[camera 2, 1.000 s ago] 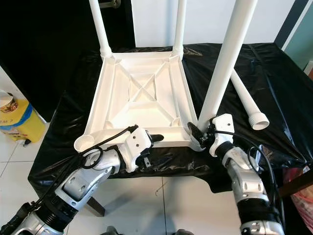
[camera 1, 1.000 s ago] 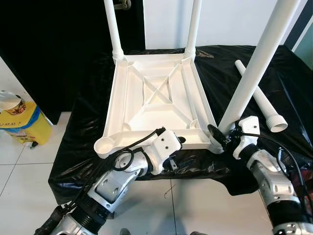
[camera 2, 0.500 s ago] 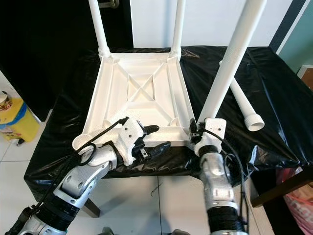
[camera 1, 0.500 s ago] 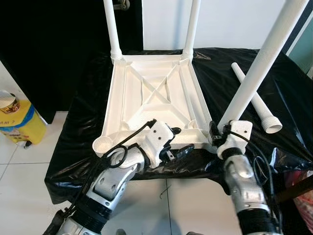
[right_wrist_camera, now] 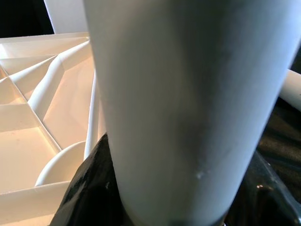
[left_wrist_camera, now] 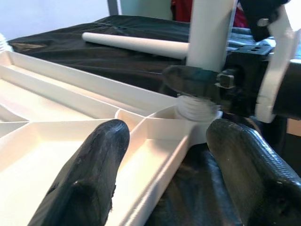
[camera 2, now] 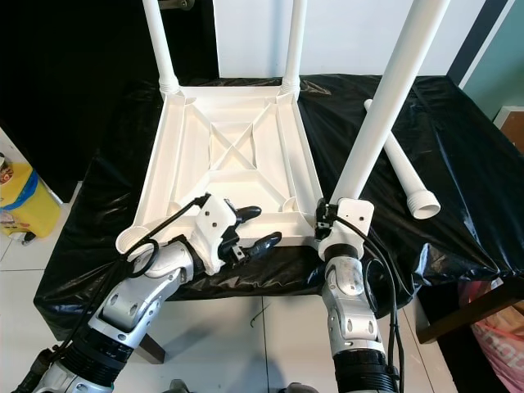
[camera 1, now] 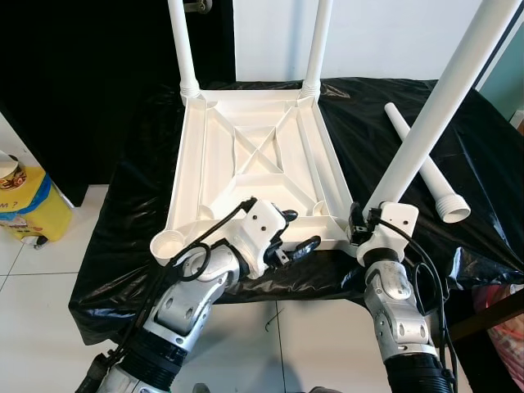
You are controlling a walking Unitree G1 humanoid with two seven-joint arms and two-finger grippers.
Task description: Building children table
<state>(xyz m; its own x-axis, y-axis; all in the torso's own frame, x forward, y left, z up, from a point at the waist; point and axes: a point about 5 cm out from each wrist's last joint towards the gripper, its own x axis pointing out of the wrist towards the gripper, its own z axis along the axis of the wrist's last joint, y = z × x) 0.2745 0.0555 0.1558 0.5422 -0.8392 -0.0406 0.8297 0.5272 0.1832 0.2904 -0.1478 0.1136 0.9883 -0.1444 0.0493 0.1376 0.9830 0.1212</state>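
The right gripper (camera 1: 359, 229) is clamped around the base of a white leg (camera 1: 434, 106) at the near right corner of the upturned table top (camera 1: 254, 164). The left gripper (camera 1: 293, 233) is held spread over the table top's near edge. A loose leg (camera 1: 426, 168) lies right of it.

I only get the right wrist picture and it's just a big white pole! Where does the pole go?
Observer: That table leg stands in the near right corner of the upside-down tabletop, with the right gripper clamped around its base.
Operator: Are other legs on?
Observer: Two legs stand at the far corners.
Operator: Is one left?
Observer: Yes, a loose leg lies on the black cover to the right.
Operator: What's the other hand doing?
Observer: The left gripper is open over the tabletop's near edge.
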